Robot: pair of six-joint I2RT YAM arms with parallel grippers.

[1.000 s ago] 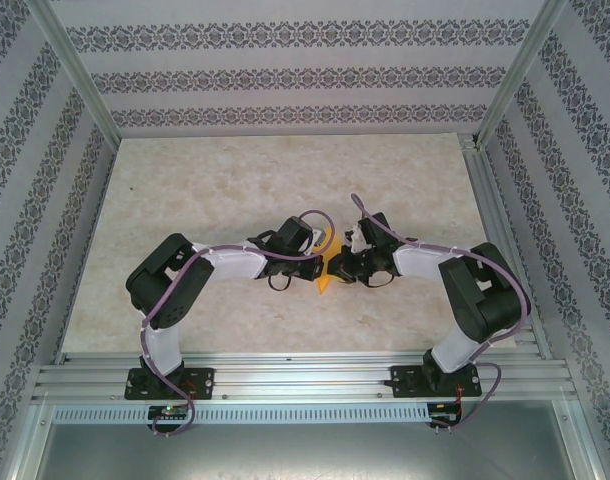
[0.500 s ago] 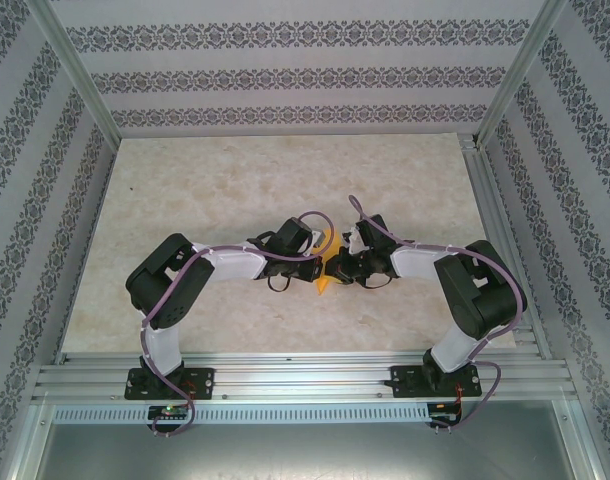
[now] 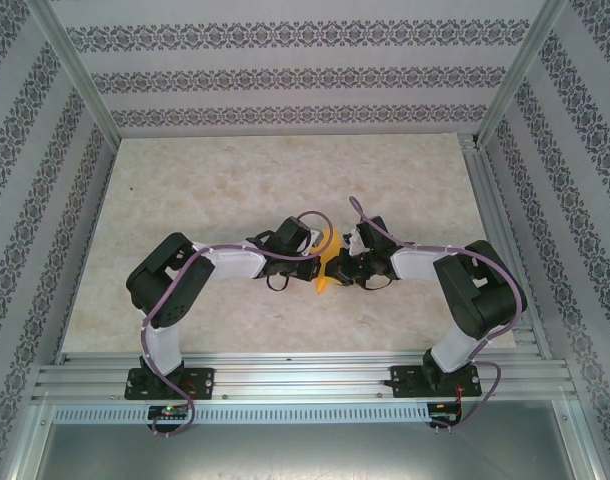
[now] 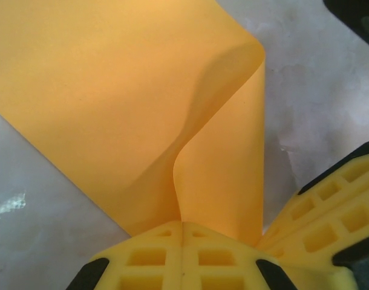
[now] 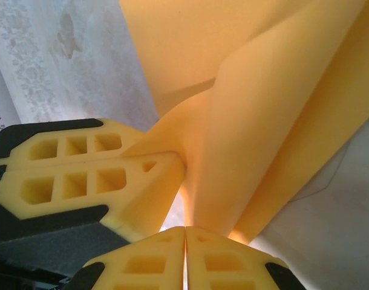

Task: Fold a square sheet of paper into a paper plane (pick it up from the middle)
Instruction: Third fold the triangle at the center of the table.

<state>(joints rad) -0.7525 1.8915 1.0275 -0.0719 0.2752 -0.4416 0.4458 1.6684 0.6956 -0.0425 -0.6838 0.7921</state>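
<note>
Overhead view, left to right. Left of frame centre: black left gripper with yellow moulded fingers, pointing rightward over the pale marbled table. At frame centre, pinched between both tools: thin orange-yellow sheet of paper, buckled rather than flat, one pointed corner poking toward the lower edge of the frame. Just right of centre: black right gripper, facing left, tip to tip with its neighbour.

Left wrist view. At bottom centre: left gripper, pads pressed fully together with no gap, clamped on the sheet of paper at a fold. Spread from there across upper left and centre, with a curled crease rising to the upper right. At lower right: yellow fingers of the right gripper, just beside the sheet's right edge.

Right wrist view. At middle left: fingers of the left gripper, closed flat against each other, tip nipping the sheet. At bottom centre: right gripper, pads closed to a hairline seam, gripping the sheet of paper where its pleats converge. Fanned from there toward the upper right.
</note>
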